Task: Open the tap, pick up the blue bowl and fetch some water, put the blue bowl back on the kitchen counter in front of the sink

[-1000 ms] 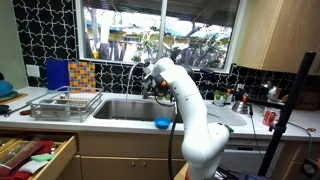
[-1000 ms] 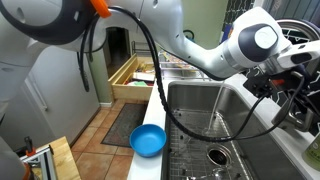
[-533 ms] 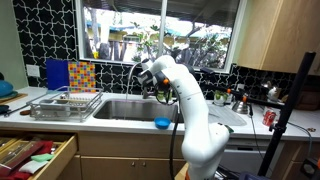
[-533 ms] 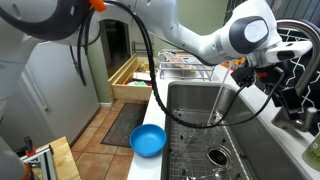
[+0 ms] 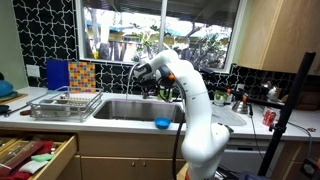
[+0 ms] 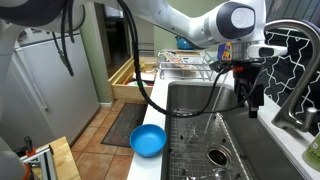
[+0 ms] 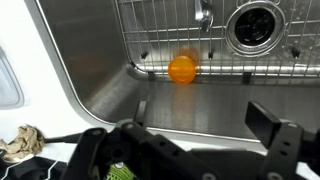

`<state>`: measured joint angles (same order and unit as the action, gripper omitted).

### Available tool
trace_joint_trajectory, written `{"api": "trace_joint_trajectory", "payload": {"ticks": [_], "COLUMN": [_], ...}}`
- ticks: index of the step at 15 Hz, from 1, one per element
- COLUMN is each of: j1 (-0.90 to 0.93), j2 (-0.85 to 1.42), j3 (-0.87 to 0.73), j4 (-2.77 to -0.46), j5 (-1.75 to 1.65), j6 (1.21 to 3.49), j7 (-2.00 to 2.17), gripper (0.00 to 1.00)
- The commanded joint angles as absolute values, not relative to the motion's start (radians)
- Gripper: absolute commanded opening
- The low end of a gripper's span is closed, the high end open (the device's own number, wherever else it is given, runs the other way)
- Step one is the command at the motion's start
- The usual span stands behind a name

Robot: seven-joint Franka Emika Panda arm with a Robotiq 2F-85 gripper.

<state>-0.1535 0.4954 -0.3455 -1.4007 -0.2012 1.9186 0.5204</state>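
The blue bowl (image 5: 162,124) sits on the pale kitchen counter (image 5: 120,124) at its front edge, before the sink (image 5: 125,108); it also shows in an exterior view (image 6: 148,140). The silver arched tap (image 5: 134,72) stands behind the basin and rises at the right edge of an exterior view (image 6: 293,62). My gripper (image 6: 247,95) hangs over the steel sink (image 6: 200,120), beside the tap and not touching it. In the wrist view the gripper (image 7: 205,120) is open and empty above the basin floor (image 7: 110,70). I cannot tell whether water runs.
A wire dish rack (image 5: 65,103) stands beside the sink. A wire grid, a drain (image 7: 258,25) and an orange ball (image 7: 182,69) lie in the basin. A drawer (image 5: 35,155) stands open below the counter. A green bottle (image 6: 313,150) stands by the tap.
My gripper has swung away from the tap and down, out over the sink basin. The blue bowl has not moved.
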Motion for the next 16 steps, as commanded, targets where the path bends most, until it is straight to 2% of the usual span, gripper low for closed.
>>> {"api": "trace_joint_trajectory", "payload": {"ticks": [1, 2, 3, 7, 12, 16], "j1": [-0.172, -0.165, -0.173, -0.171, -0.143, -0.136], "j2": [0.396, 0.371, 0.452, 0.404, 0.257, 0.128], "j3": [-0.314, -0.317, -0.319, -0.314, -0.226, -0.18], "j4": [-1.531, -1.575, -1.454, -1.519, -1.684, -1.86], "j5": [-0.177, -0.188, -0.204, -0.203, -0.09, -0.025], "j6": [1.872, 1.933, 1.878, 1.899, 1.765, 1.822], "j7": [0.493, 0.531, 0.512, 0.52, 0.428, 0.382], "gripper": [1.0, 1.0, 1.0, 1.0, 1.0, 1.0]}}
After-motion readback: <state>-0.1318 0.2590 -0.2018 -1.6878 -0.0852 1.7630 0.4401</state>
